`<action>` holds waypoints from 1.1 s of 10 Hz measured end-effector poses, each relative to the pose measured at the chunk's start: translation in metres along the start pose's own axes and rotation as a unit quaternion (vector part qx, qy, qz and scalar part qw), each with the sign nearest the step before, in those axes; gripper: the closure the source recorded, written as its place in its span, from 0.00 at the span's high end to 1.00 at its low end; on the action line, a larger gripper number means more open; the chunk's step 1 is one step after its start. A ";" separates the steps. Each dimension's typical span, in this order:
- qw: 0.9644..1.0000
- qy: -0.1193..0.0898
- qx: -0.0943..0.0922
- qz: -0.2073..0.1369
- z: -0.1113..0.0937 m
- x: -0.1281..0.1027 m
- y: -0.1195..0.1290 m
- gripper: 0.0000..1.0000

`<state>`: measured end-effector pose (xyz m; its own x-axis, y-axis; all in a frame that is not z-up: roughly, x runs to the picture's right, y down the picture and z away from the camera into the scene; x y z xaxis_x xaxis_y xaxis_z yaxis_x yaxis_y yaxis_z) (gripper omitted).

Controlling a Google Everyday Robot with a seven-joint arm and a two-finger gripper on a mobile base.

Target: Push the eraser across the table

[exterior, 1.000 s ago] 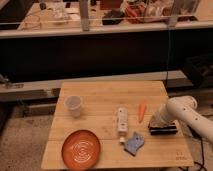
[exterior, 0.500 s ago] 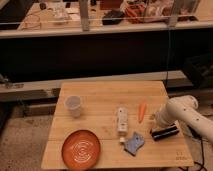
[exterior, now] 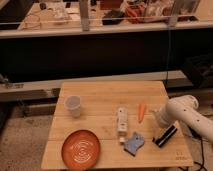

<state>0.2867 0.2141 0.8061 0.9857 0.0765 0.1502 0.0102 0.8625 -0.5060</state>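
Observation:
The eraser [exterior: 165,135], a small black block with white stripes, lies tilted on the light wooden table [exterior: 110,95], near its right front corner. My gripper [exterior: 158,119] is at the end of the white arm that reaches in from the right. It sits just behind the eraser's left end, close to it or touching it, and to the right of the orange carrot [exterior: 141,111].
A white bar-shaped object [exterior: 121,120] lies mid-table, with a blue sponge-like piece [exterior: 134,143] in front of it. An orange plate [exterior: 81,147] sits front left, a white cup [exterior: 73,105] behind it. The table's right edge is close to the eraser.
The eraser has turned from nearly level to diagonal and slid a little toward the front edge. The gripper has risen slightly behind it.

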 end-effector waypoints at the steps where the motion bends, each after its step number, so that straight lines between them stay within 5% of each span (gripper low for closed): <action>1: 1.000 0.002 0.000 0.002 0.000 0.002 0.000 0.80; 4: 1.000 0.006 0.000 0.011 -0.002 0.009 -0.002 0.80; 8: 0.999 0.009 0.014 0.052 -0.022 0.047 0.002 0.79; 11: 0.997 0.034 0.021 0.072 -0.037 0.062 0.008 0.51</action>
<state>0.3540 0.2074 0.7802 0.9856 0.1682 0.0200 -0.1378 0.8649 -0.4827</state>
